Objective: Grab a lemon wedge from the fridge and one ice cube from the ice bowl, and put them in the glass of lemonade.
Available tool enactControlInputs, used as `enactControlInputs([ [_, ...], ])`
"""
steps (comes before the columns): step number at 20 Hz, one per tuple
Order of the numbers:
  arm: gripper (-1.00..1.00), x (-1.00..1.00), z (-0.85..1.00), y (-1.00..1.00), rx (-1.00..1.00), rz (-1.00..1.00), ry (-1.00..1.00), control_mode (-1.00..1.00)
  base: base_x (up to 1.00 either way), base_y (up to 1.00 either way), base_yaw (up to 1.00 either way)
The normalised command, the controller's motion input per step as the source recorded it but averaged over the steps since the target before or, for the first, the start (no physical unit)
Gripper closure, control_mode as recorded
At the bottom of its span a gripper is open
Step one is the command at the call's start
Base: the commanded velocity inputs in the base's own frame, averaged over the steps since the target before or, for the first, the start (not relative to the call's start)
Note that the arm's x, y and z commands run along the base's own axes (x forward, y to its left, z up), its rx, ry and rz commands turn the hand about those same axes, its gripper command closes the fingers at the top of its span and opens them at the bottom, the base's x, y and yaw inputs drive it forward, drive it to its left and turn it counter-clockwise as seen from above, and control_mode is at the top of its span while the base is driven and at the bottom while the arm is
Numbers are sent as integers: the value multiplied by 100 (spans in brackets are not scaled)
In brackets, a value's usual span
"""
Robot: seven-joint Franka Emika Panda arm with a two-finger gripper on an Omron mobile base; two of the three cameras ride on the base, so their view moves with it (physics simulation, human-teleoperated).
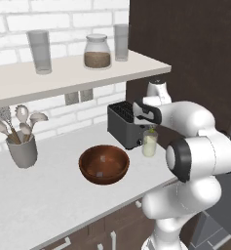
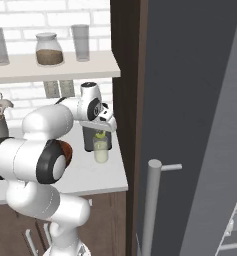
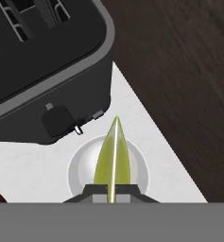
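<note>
Over the white counter [image 1: 48, 195], the gripper [image 3: 112, 191] clamps a lemon wedge [image 3: 113, 158] directly above the glass of lemonade [image 3: 82, 165].

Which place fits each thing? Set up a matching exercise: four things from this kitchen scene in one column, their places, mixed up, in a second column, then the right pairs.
Things:
1. lemon wedge
2. jar
3. ice bowl
4. utensil cup

Places:
A. on the shelf, between two tall glasses
B. on the counter, left of the bowl
C. in the gripper, above the glass of lemonade
D. on the counter, between the cup and the toaster

Pairs: 1-C, 2-A, 3-D, 4-B
</note>
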Motion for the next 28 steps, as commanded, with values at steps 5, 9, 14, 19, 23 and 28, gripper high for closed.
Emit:
enactControlInputs([
  [5,100,2,-8,0,0,0,0,-100,0,0,0],
  [9,100,-9,0,0,0,0,-1,-100,0,0,0],
  [14,100,-6,0,-1,0,0,-2,-100,0,0,0],
  [19,100,0,0,-18,0,0,0,-100,0,0,0],
  [23,100,0,0,-5,0,0,0,-100,0,0,0],
  [28,100,-10,0,5,0,0,0,-100,0,0,0],
])
